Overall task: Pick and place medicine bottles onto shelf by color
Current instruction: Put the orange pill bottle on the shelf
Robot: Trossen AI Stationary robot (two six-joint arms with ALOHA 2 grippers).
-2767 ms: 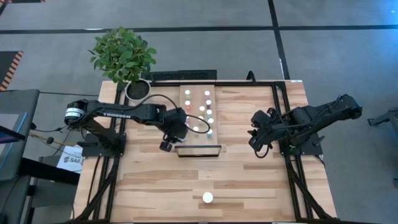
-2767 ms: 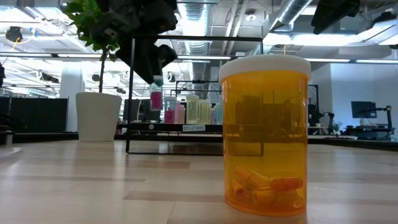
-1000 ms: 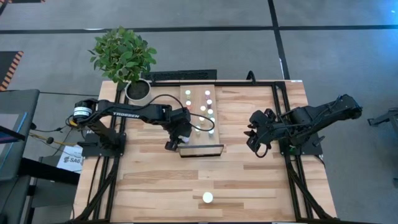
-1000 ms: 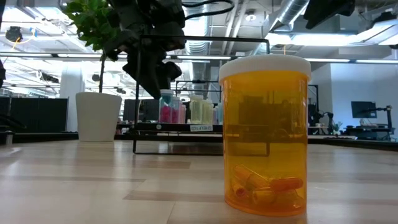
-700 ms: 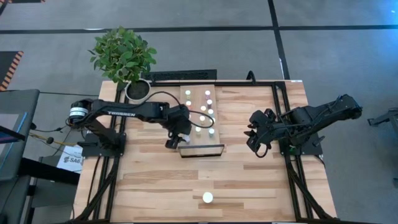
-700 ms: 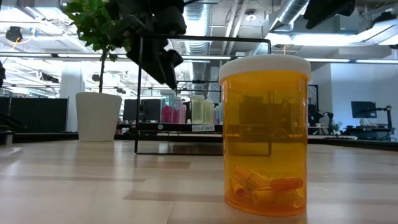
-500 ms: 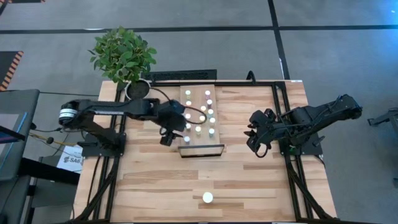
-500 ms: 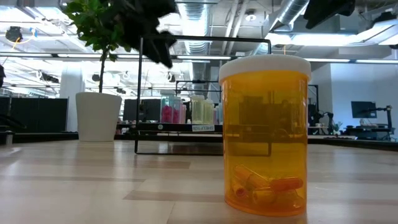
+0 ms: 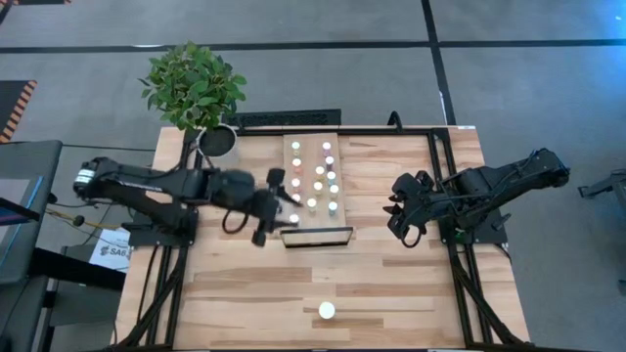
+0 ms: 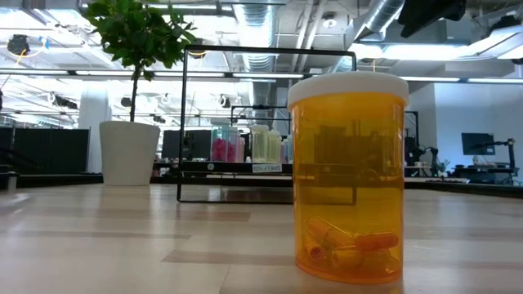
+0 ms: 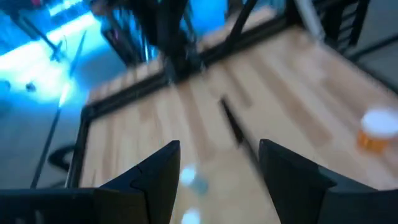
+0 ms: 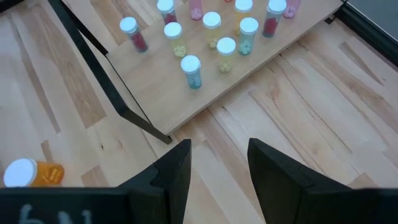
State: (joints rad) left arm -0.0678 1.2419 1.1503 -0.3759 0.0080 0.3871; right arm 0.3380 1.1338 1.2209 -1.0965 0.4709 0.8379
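Several small white-capped medicine bottles (image 9: 315, 178) stand upright on the light-wood shelf (image 9: 318, 223) at the middle of the table's far half; they also show in the right wrist view (image 12: 211, 34). A bigger orange bottle (image 9: 327, 311) stands alone near the table's front edge and fills the low view (image 10: 347, 175). My left gripper (image 9: 262, 230) hangs open just left of the shelf's near end, nothing between its fingers (image 11: 158, 177). My right gripper (image 9: 403, 227) waits open to the right of the shelf, nothing between its fingers (image 12: 177, 171).
A potted plant (image 9: 196, 88) in a white pot (image 10: 129, 153) stands at the table's far left corner. The shelf's dark metal frame (image 10: 265, 51) rises at its near end. Bare tabletop lies between the shelf and the orange bottle.
My left gripper has risen from the bottles at the shelf's near left corner and gone up out of the low view. A teal bottle stays standing where it was. My right arm has kept still.
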